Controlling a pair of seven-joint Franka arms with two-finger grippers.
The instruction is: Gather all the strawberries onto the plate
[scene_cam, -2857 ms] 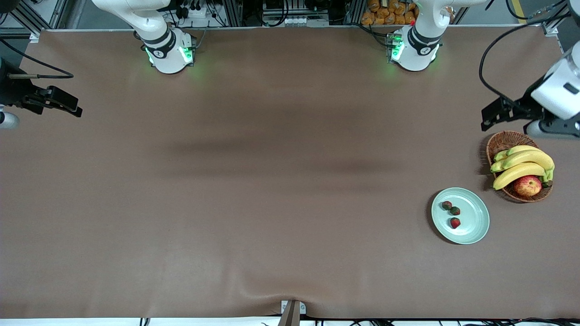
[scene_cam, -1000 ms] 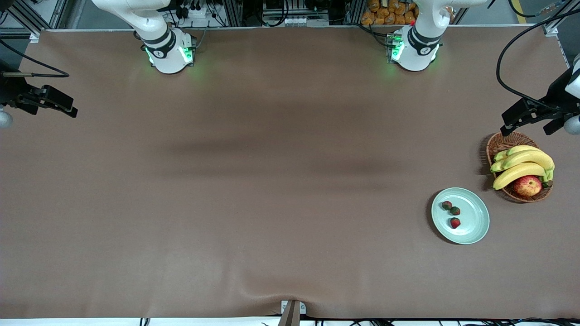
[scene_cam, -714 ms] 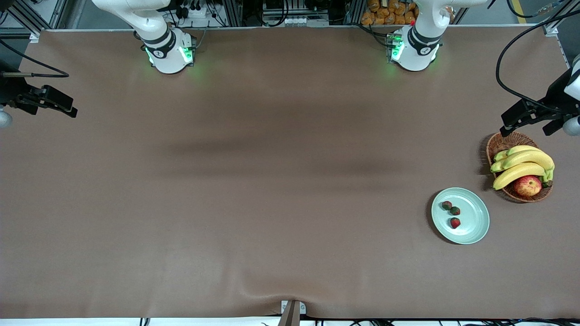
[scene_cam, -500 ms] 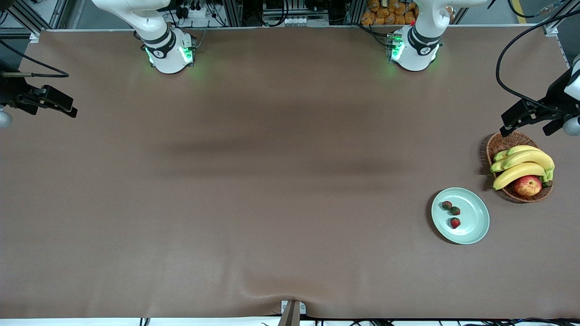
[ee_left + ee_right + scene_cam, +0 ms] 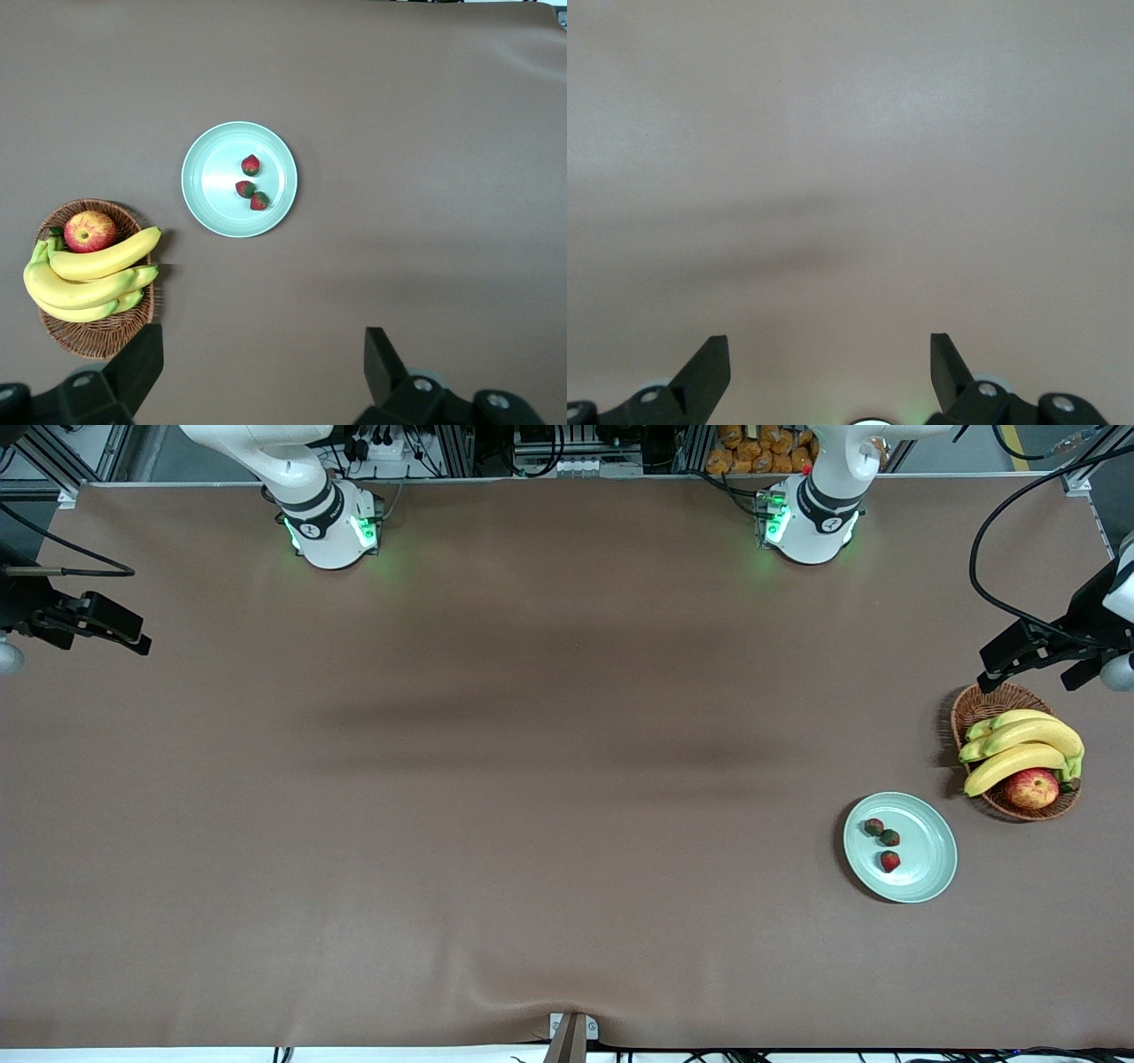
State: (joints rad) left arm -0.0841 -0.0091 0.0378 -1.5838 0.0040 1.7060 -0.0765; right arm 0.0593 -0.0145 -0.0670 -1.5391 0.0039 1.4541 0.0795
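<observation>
1. Three strawberries lie on the plate, all in the half of the dish toward the right arm's end of the counter. Two sit close together near 10 o'clock from the plate's centre in the front view; the third lies apart from them, nearer the front camera.
2. The plate is pale mint green, round and shallow. It rests flat on the counter toward the left arm's end and nearer the front camera than the arm bases.
3. A brown wicker basket stands at about 1 o'clock from the plate in the front view, near it but not touching. It holds a bunch of bananas and a red-yellow apple; the apple sits at the camera-side end of the basket.
4. The left pincer hangs in the air high above the counter, in the front view lining up with the basket's edge farthest from the front camera. Its fingers stand fully apart and carry nothing.
5. The right pincer hangs over bare counter at the right arm's end, well apart from all fruit. Its fingers are likewise spread wide and empty.
</observation>
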